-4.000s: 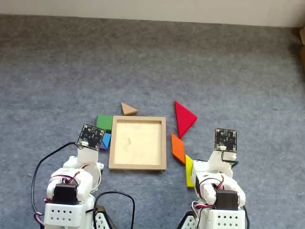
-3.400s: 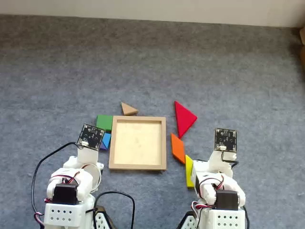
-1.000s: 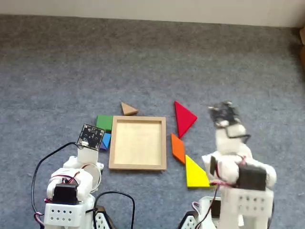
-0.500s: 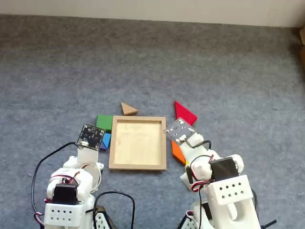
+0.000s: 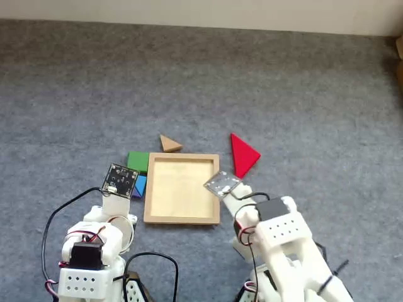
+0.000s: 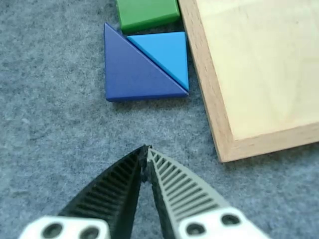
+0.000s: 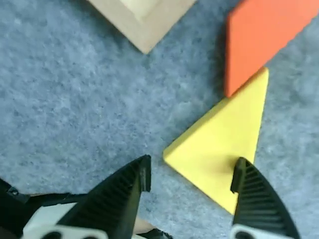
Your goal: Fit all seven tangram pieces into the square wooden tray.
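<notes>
The square wooden tray (image 5: 151,189) lies on the grey carpet with nothing in it. A tan triangle (image 5: 169,144) and a red triangle (image 5: 242,154) lie beyond it. A green square (image 5: 138,161), a light blue triangle (image 6: 167,52) and a dark blue triangle (image 6: 134,74) sit together against the tray's left rim (image 6: 209,99). My left gripper (image 6: 146,150) is shut and holds nothing, a little short of the dark blue triangle. My right gripper (image 7: 192,174) is open, its fingers astride a corner of the yellow triangle (image 7: 224,149). The orange parallelogram (image 7: 264,35) touches that triangle.
The right arm (image 5: 277,229) leans over the carpet by the tray's near right corner (image 7: 144,25) and covers the orange and yellow pieces in the high view. Open carpet stretches beyond the pieces and to both sides.
The right arm has swung from its rest spot at the right toward the tray's right side, ending above the orange and yellow pieces. The left arm has not moved.
</notes>
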